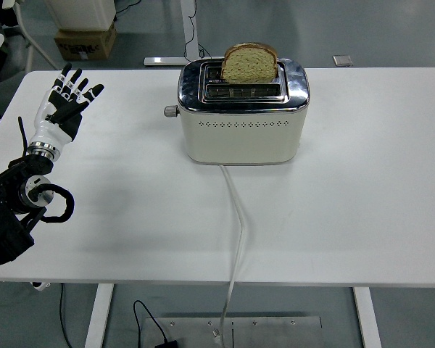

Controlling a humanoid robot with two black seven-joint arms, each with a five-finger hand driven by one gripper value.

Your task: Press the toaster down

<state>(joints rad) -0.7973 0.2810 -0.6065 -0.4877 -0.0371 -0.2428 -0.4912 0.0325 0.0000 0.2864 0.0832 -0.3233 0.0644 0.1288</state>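
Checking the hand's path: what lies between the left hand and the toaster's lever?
Nothing: in the head view, only bare white table lies between the open left hand and the lever on the toaster.

White table (362,181) w/ cream toaster (243,130) on it, its cord (238,210) trailing to near edge.
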